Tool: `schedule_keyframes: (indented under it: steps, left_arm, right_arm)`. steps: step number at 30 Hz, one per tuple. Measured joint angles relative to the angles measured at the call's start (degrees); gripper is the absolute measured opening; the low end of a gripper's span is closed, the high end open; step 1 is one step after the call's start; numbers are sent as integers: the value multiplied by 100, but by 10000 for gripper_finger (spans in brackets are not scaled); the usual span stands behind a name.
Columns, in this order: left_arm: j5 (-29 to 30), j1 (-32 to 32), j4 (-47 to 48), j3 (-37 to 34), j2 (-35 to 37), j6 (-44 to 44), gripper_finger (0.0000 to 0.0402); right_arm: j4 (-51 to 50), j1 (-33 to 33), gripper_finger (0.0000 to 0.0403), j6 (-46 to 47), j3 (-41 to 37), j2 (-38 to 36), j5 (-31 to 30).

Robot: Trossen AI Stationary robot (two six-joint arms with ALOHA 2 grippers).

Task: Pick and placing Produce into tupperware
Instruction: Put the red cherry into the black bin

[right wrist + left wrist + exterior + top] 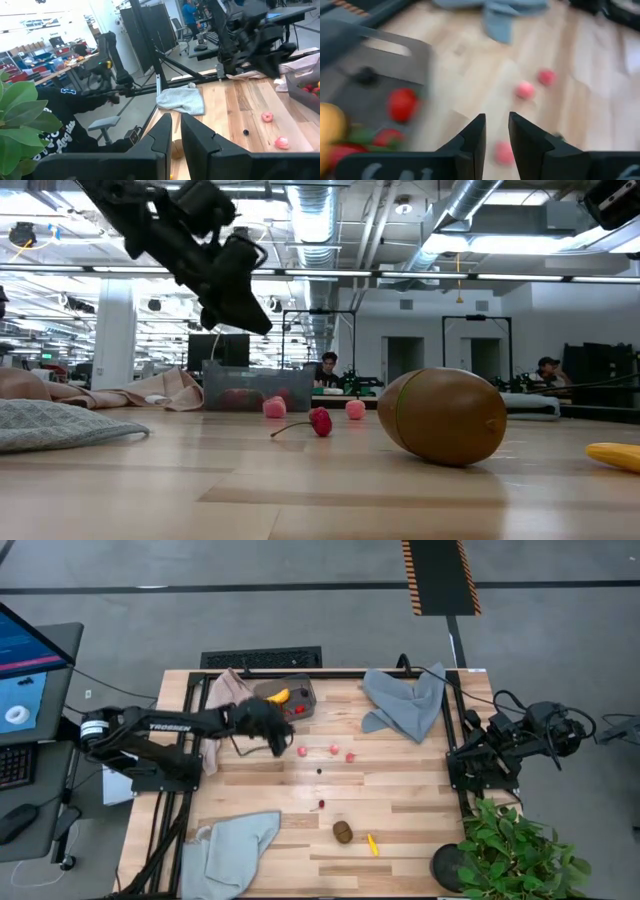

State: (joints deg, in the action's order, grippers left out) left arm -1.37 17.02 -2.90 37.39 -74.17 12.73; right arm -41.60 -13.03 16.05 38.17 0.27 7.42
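Observation:
The translucent grey tub [300, 700] stands at the table's far middle, with a yellow banana [279, 696] and red strawberries [402, 104] inside. My left gripper [278, 740] hangs in the air just near of the tub, its fingers [475, 135] a narrow gap apart and empty. Three pinkish berries [334, 749] lie on the wood right of it. Nearer lie a dark berry [319, 771], a red stemmed berry [320, 421], a brown kiwi [445, 415] and a yellow piece [373, 844]. My right gripper [176, 120] waits off the table's right edge, slightly open and empty.
A beige-pink cloth [225, 698] lies left of the tub. One grey-blue cloth [405, 700] lies at the far right and another [235, 850] at the near left. A potted leafy plant [515, 850] stands at the near right corner. Bare wood lies between the berries and the kiwi.

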Motion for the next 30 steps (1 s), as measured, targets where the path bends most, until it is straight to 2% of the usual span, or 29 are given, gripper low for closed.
schedule_keyframes:
  steps: [7,16,19,25,30]
  left_arm:
    - [764,-1380,115,0,0,361,85]
    - [1857,-2705,167,0,-42,1196,188]
    - [2234,-3045,212,-7,-125,1545,211]
    - [2460,-3608,-624,54,-931,1987,219]
    - [2856,-3861,-707,259,-1677,2421,212]
  right_arm:
    - [0,-1,64,2,0,0,0]
    - [0,-1,64,2,0,-2,1]
    - [0,-1,64,0,0,-1,2]
    - [-4,1,64,-2,-6,2,2]
    - [-9,-1,64,0,-5,-1,1]
